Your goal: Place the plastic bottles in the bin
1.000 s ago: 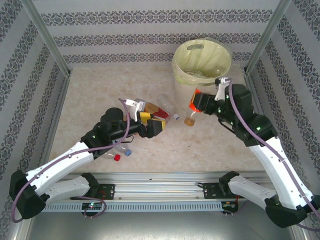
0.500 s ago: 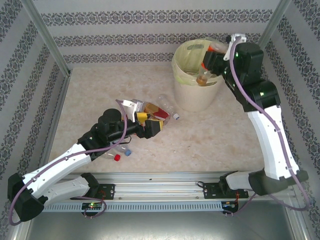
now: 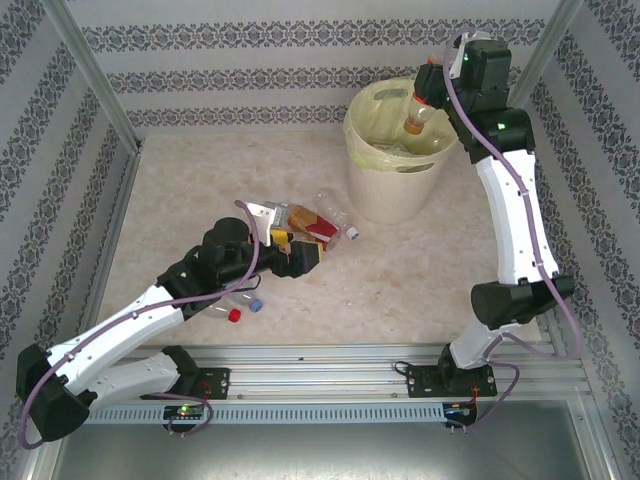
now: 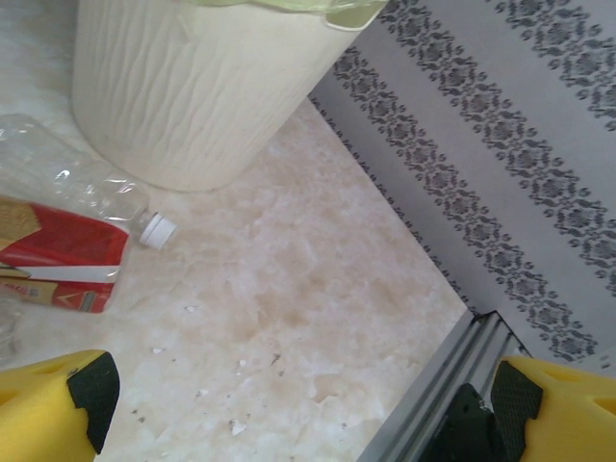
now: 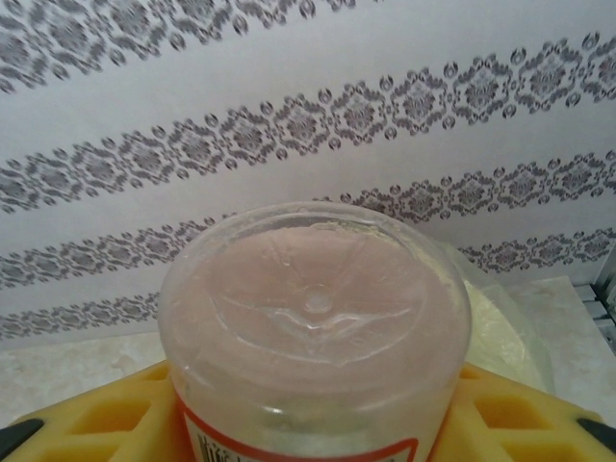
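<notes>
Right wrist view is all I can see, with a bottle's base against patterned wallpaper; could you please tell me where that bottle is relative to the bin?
Observer: In the top view, the right gripper holds the bottle above the bin, apparently over the far right part of its opening.
Operator: Thank you. Are other bottles lying around?
Observer: Yes, a cluster of bottles lies to the bin's near left, and two capped bottles lie beside the left arm.
Operator: Is that arm holding any?
Observer: No, the left gripper stands open and empty next to the cluster.
</notes>
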Available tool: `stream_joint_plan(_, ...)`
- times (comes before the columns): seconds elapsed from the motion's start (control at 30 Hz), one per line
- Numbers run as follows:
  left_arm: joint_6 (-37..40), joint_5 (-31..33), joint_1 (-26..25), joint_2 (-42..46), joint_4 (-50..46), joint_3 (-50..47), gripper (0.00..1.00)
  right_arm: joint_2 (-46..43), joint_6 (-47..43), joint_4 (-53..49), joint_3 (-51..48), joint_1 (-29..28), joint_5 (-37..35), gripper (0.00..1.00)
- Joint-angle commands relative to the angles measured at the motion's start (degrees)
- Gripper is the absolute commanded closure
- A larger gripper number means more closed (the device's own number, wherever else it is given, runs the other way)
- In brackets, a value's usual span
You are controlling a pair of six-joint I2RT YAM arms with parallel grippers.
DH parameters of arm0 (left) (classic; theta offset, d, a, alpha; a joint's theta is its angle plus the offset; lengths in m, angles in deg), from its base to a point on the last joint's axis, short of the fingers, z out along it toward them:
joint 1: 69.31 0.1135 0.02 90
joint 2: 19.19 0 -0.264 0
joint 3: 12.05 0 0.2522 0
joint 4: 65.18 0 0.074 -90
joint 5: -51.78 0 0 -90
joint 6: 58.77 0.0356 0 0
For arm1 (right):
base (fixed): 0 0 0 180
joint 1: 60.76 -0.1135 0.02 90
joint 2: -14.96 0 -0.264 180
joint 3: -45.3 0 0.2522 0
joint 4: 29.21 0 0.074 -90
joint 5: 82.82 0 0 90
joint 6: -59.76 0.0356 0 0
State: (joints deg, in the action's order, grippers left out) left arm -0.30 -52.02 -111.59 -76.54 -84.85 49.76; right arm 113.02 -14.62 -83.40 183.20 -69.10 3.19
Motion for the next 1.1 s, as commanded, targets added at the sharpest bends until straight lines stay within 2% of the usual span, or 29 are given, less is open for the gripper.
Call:
stream_joint_plan(0.0, 1.1, 3.0, 0.4, -0.4, -4.4, 2.7, 0.00, 2.3, -1.6, -0.3, 1.7, 1.1, 2.0, 0.48)
stream_joint_plan(0.2, 0.9, 6.4, 0.9, -0.6, -11.1, 4.9, 0.00, 6.5, -2.4, -0.6, 1.6, 2.7, 4.1, 0.48)
stream_joint_plan(0.43, -0.6, 7.6, 1.8, -0.7, -13.9, 5.8, 0.00, 9.4, -2.3, -1.0, -0.1, 3.5, 7.1, 0.44)
stream_joint_plan(0.7, -3.8, 9.2, 4.2, -1.4, -21.6, 8.3, 0.00, 5.9, -1.5, 1.0, -6.2, 3.4, 8.5, 0.16)
stream_joint_plan(0.9, -6.2, 8.5, 7.3, -1.8, -24.9, 8.3, 0.00, 0.5, -1.8, 1.4, -10.4, 3.4, 10.1, 0.09)
stream_joint_plan(1.07, -7.1, 8.0, 10.1, -2.5, -29.3, 9.3, 0.00, -7.8, 0.0, 3.9, -19.5, 3.2, 13.9, 0.06)
